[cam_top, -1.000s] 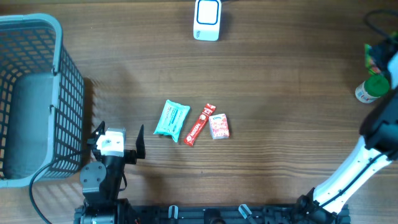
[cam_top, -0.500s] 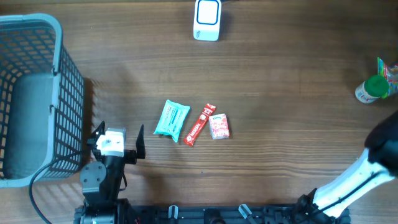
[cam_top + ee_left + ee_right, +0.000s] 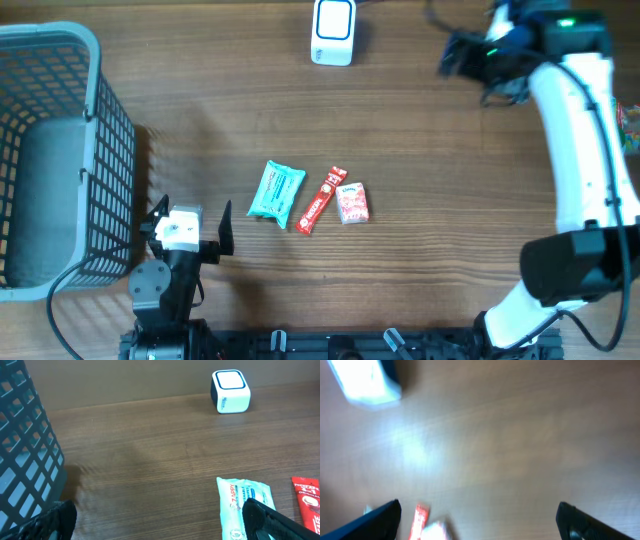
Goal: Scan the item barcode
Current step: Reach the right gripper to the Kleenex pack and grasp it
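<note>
Gaping empty, left hand and right hand appear together only overhead.

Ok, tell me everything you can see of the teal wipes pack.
The teal wipes pack is a soft, crinkled plastic pouch, teal and white, with ZAPPY printed on it. It lies flat on the wooden table, slightly tilted, just left of the red sachet. I cannot tell whether their lower ends touch. Nothing holds it.
</note>
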Action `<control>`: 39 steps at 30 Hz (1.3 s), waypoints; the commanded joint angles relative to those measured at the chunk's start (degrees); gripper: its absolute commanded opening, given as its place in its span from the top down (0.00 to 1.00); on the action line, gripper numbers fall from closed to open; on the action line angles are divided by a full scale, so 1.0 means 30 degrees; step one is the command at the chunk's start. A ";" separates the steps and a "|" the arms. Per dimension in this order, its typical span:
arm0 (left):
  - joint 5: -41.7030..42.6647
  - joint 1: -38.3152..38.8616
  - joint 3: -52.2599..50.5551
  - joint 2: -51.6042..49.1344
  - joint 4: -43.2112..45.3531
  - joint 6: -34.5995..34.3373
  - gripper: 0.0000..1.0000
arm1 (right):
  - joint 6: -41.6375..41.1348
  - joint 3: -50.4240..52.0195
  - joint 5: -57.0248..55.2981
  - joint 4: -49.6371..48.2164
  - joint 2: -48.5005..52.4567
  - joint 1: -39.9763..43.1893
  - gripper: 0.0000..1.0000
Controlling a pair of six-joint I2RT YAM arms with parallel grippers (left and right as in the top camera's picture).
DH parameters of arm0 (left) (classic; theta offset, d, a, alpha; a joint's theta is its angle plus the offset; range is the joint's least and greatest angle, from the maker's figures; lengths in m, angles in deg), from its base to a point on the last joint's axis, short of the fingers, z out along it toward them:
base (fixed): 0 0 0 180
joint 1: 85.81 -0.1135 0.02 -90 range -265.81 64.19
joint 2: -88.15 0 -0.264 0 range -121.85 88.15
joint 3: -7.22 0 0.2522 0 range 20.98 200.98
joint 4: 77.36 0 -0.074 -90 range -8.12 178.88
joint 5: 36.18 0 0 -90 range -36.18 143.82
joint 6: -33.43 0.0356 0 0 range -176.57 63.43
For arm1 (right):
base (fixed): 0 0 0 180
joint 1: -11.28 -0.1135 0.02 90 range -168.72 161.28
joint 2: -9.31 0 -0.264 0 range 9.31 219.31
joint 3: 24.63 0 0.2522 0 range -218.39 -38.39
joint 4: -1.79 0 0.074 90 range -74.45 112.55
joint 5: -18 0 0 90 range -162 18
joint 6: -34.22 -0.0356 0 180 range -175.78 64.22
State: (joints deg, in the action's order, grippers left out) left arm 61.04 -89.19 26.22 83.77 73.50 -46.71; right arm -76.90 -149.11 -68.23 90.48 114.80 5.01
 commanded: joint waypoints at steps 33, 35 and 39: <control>0.0219 0.0109 -0.0138 0.0160 0.0044 0.0284 0.00 | -2.2054 1.4185 0.5195 -1.0433 0.2871 -0.8590 0.06; 0.0219 0.0109 -0.0138 0.0160 0.0044 0.0284 0.00 | -2.0349 1.4039 0.5202 -1.0302 0.2871 -0.8590 0.22; 0.0219 0.0109 -0.0138 0.0160 0.0044 0.0284 0.00 | -1.6844 1.3697 0.4991 -0.9887 0.2718 -0.8582 0.41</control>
State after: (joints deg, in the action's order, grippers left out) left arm 61.06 -89.19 26.18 83.83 73.50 -46.71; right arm -137.53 -106.95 -50.00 60.69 121.86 -20.54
